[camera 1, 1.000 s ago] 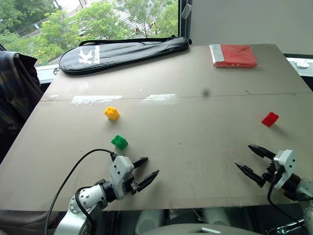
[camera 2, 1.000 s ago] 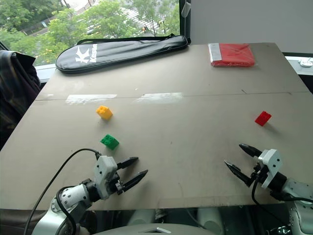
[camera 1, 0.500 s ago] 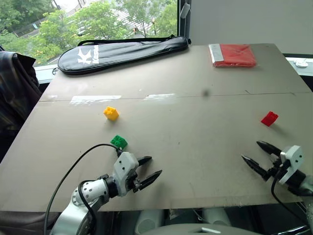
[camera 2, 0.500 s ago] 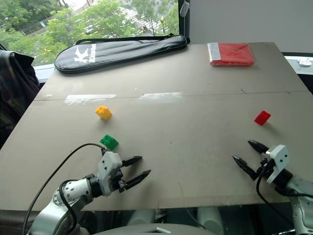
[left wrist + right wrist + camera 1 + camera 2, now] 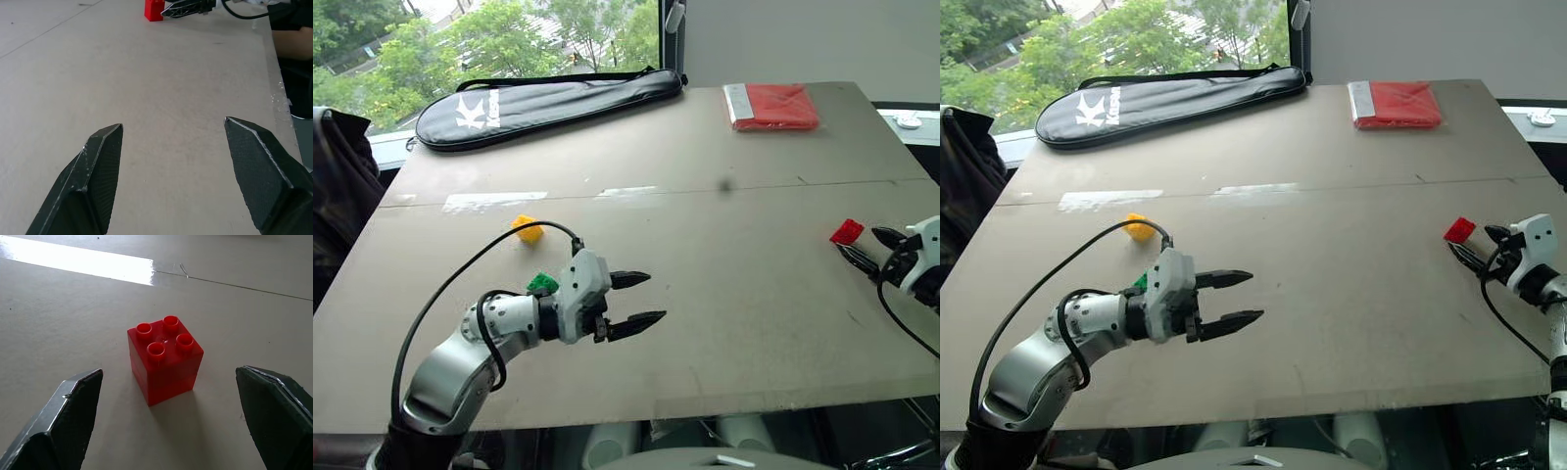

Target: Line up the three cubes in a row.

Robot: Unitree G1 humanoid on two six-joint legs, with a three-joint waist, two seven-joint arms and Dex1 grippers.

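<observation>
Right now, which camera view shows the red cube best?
The right wrist view: the red cube sits close, studs up, between open fingers. The eye views and the left wrist view show it small and far.

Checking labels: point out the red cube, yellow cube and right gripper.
red cube (image 5: 165,360): right wrist view, front face below the studs.
yellow cube (image 5: 529,231): left eye view, visible side face.
right gripper (image 5: 871,247): left eye view, midway between its open fingertips, beside the red cube.

The red cube (image 5: 165,360) sits studs-up on the counter (image 5: 73,328), at twelve o'clock ahead of the wide-open right claw (image 5: 168,418).
</observation>
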